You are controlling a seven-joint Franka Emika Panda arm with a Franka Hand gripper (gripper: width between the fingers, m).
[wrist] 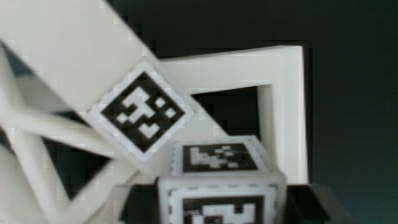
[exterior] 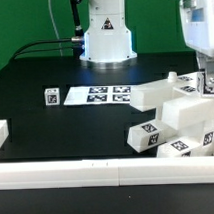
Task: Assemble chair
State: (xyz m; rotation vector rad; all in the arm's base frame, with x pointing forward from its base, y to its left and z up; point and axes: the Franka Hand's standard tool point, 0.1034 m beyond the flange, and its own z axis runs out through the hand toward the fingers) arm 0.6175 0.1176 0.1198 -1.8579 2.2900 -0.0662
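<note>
Chair (exterior: 175, 118) parts sit in a heap at the exterior view's right, and the tool (exterior: 205, 80) is down right on top of that heap, at its far upper end. It's clenched on a piece, not just parked among them, since the fingers are around a block in the wrist view. The wrist view shows a tagged block (wrist: 222, 180) very close to the camera. Behind it are a slanted bar (wrist: 80, 75) with a big tag and an open rectangular frame (wrist: 285, 70). Further out on the black tabletop (exterior: 54, 67), the marker board (exterior: 103, 94) lies flat near the middle. A small tagged cube (exterior: 51, 95) sits just beside it, on the exterior view's left. A long white rail (exterior: 97, 173) runs along the near edge.
</note>
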